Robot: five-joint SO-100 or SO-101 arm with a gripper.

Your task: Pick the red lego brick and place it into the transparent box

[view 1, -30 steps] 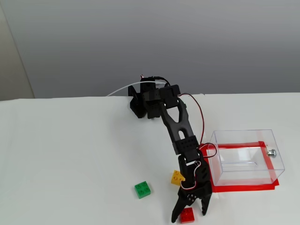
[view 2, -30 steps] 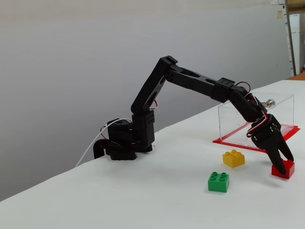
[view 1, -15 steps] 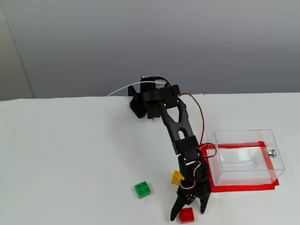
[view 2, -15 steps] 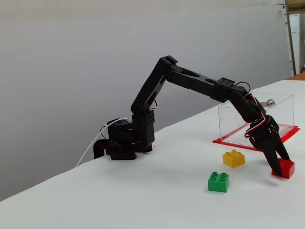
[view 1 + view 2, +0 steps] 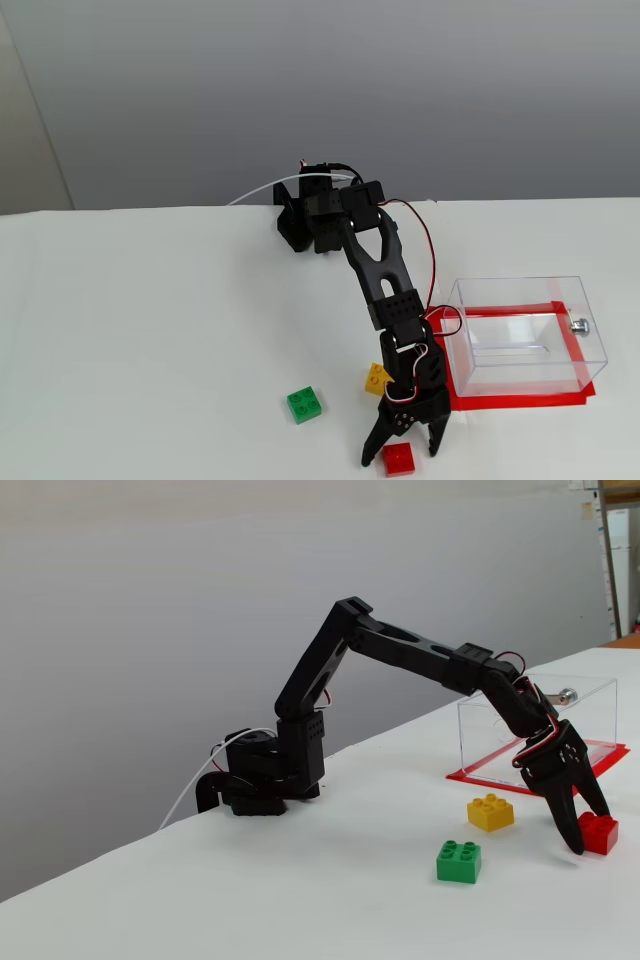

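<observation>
In a fixed view from above, small square red plastic lego brick [image 5: 399, 458] flat on white table [image 5: 150, 330], studs up, no long axis, between spread fingers of black two-finger gripper [image 5: 401, 455], at 6 o'clock of wrist. Contact unclear. Clear plastic rectangular box [image 5: 527, 335] at 2 o'clock.

In a fixed view from the side, brick [image 5: 598, 833] just right of the near fingertip [image 5: 575, 846], far finger partly hidden; gripper [image 5: 589, 829] open.

Plain grey wall [image 5: 400, 80] behind white table [image 5: 150, 350].

My arm [image 5: 400, 652] is matte black plastic, slotted along its links, with thin red and white wires looping past my pointed two-finger gripper [image 5: 402, 452].
</observation>
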